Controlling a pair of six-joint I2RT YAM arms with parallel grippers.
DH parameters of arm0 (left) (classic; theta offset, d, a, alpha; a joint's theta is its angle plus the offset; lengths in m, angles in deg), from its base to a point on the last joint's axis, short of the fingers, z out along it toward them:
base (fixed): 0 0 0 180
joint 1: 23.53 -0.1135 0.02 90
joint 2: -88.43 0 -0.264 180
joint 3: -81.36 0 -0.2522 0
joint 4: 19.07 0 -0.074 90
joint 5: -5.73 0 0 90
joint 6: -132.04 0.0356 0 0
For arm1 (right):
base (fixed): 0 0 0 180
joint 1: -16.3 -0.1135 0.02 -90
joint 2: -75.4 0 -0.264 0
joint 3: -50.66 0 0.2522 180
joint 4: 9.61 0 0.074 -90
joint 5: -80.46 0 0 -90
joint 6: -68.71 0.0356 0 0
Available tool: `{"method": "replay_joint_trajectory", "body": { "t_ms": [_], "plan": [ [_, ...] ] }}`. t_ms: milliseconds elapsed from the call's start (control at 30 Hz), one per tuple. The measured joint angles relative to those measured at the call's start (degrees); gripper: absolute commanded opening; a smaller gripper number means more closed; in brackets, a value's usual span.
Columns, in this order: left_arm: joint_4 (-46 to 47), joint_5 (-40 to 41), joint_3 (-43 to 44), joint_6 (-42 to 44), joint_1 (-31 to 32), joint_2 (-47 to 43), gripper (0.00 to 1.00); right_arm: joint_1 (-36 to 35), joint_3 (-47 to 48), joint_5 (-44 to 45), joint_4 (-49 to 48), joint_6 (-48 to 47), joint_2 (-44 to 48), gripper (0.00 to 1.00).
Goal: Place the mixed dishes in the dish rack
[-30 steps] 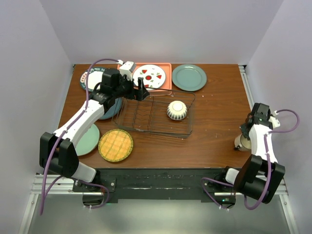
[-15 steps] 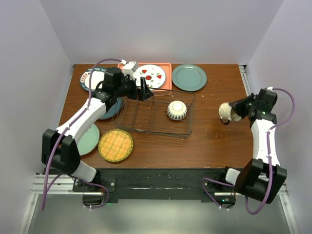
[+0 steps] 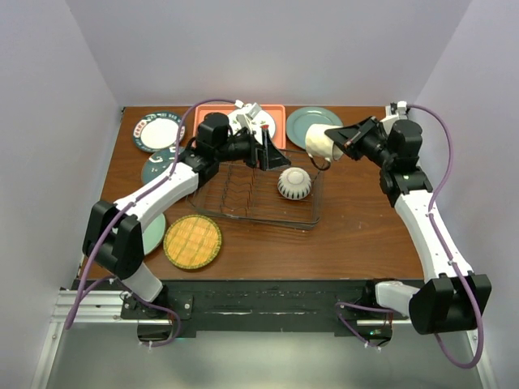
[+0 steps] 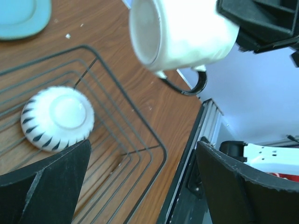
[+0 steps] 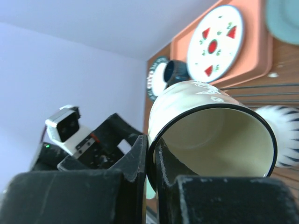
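- While the right gripper (image 3: 350, 139) pinched the cream cup (image 3: 326, 141) by its rim, the cup lay sideways near the dish rack (image 3: 243, 194) — bottom pointing left.
- The left gripper (image 4: 144, 154) hung wide open.

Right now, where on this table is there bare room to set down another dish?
Bare table lies right of the dish rack, out to its right edge, and along the near edge beside the yellow plate. Crowded: the left side around the teal plate, the far edge around the pink tray.
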Motion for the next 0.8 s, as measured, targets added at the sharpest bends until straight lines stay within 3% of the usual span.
{"method": "replay_joint_trajectory", "body": {
  "t_ms": [500,667,800],
  "plan": [
    [29.7,-6.6,-0.1,-18.6,0.3,6.1,0.94,-5.5,0.8,-0.7,-15.0,14.2,-1.0,0.0],
    [31.7,-7.5,-0.1,-21.6,1.2,8.5,0.83,-7.3,0.8,-1.1,-17.8,15.6,-2.8,0.0],
    [34.4,-8.6,0.2,-24.3,1.5,9.2,0.68,-8.8,0.8,-1.8,-19.3,16.1,-4.1,0.0]
  ]
}}
